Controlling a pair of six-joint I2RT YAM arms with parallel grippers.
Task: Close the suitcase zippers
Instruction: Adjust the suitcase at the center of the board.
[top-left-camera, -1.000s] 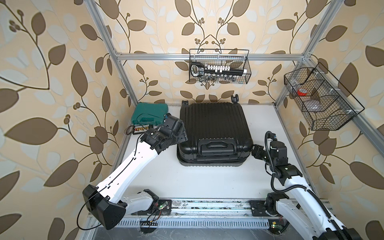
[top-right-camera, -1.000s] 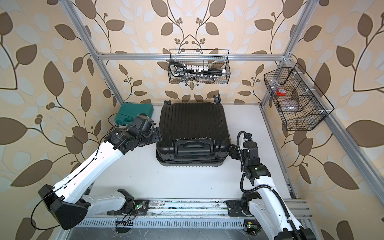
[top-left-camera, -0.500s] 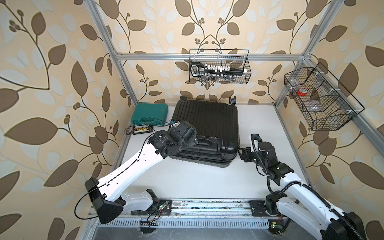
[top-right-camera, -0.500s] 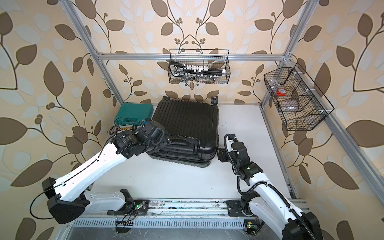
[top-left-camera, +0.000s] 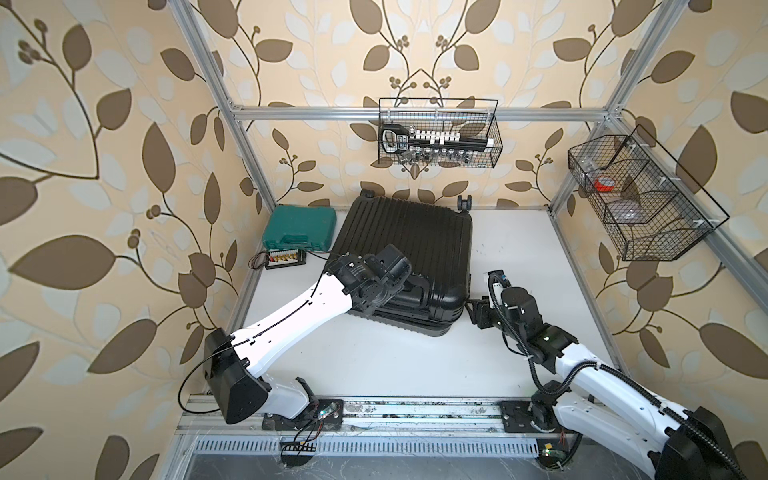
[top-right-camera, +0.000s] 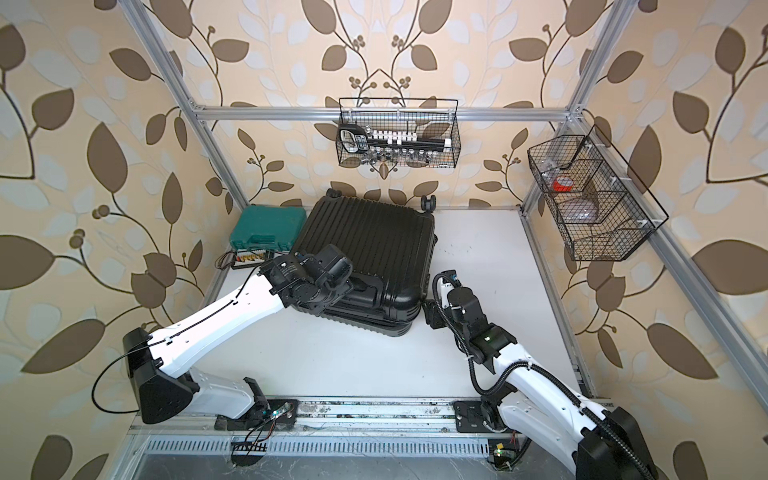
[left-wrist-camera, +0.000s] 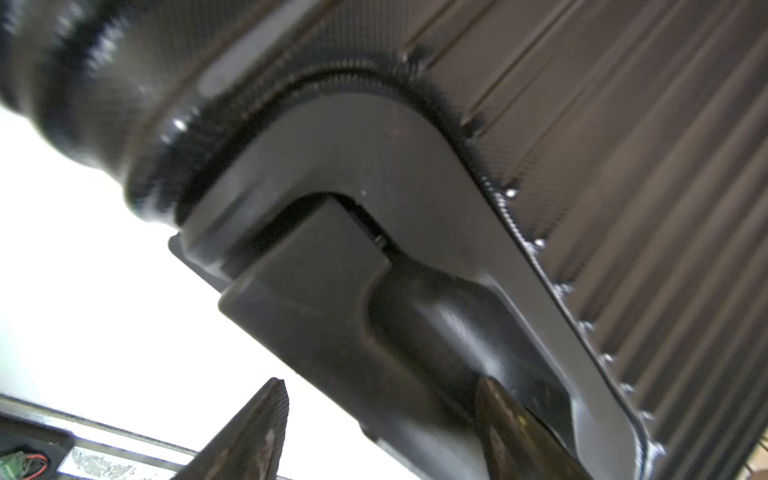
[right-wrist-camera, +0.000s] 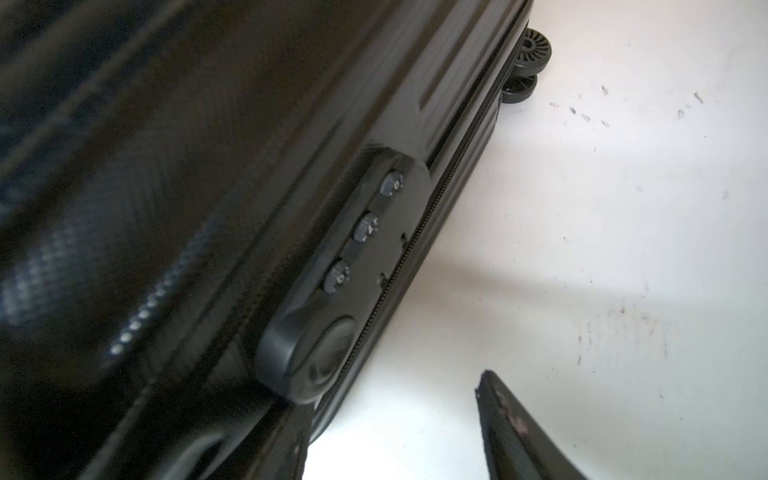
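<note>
Toward the back left of the white surface (top-left-camera: 374, 365), the large black ribbed hard-shell suitcase (top-left-camera: 415, 245) lies flat and skewed with its shells together. One corner is hard by the small green plastic tool case (top-left-camera: 299, 228); I cannot tell whether they touch. I judge I am getting set on the case before any zipping, since no pull is in hand. My left fingers (left-wrist-camera: 257, 432) stand well apart astride the black carry handle (left-wrist-camera: 332, 291) on the near side. One is against the recess and the other is clear over the surface, so they bracket the handle without clamping it. My right fingers (right-wrist-camera: 511, 432) are also parted and empty, low at the case's right side, just beside the seam. Next I need to find a metal pull, which none of my views shows, then pinch it with the right fingers and run it along the thin black zip track (right-wrist-camera: 415, 232). Meanwhile the left should steady the case by the handle so it cannot slide. Both top views give me the layout and both arms, but the seam is lost in black there. Only the right wrist view shows the track's teeth running past the black oval combination lock (right-wrist-camera: 357, 266) toward the spinner wheels (right-wrist-camera: 528, 54). There they look meshed, though blur leaves me unsure. Only the left wrist view shows how the fingers sit about the handle.
</note>
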